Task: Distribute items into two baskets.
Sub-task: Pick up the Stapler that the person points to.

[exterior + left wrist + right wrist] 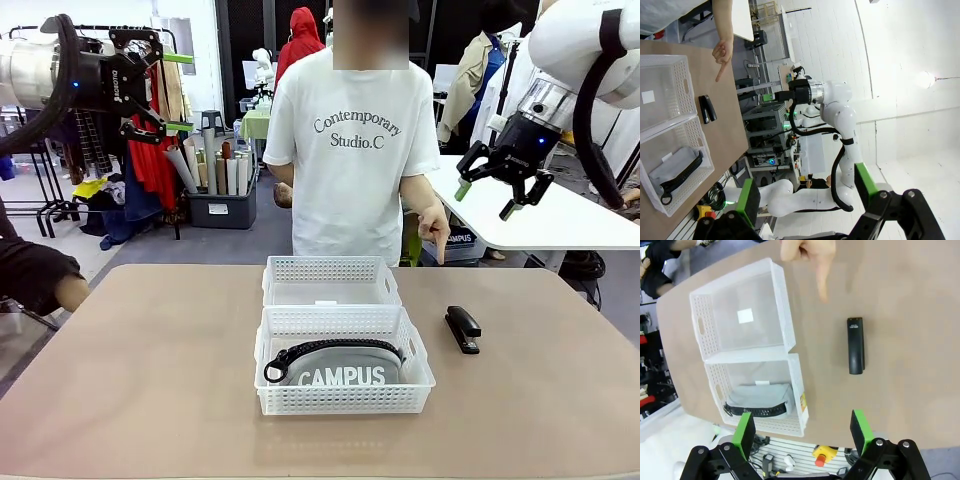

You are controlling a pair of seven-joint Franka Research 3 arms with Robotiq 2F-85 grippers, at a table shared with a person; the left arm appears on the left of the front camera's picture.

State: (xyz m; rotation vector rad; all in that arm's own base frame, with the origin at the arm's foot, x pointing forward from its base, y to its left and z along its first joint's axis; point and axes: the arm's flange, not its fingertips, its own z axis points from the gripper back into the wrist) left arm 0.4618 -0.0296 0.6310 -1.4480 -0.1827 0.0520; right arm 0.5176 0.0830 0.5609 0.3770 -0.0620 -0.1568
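Observation:
Two white lattice baskets stand end to end at the table's middle. The near basket point(345, 402) point(798, 390) holds the grey CAMPUS pouch point(340, 370) point(758, 396) with its black strap. The far basket point(330, 268) point(700, 327) has nothing in it. A black stapler point(463, 329) point(855, 345) point(706, 108) lies on the table to the right of the baskets. The person's hand point(435, 228) point(816, 260) points a finger down toward it. My left gripper point(180, 92) point(807, 192) hangs open, high at the left. My right gripper point(485, 200) point(802, 432) is open, high above the right side.
The person stands at the far edge behind the baskets. Another person's bare knee shows beside the table's left edge. A white table point(560, 215) stands behind at the right. Bare tabletop lies left of the baskets and along the front.

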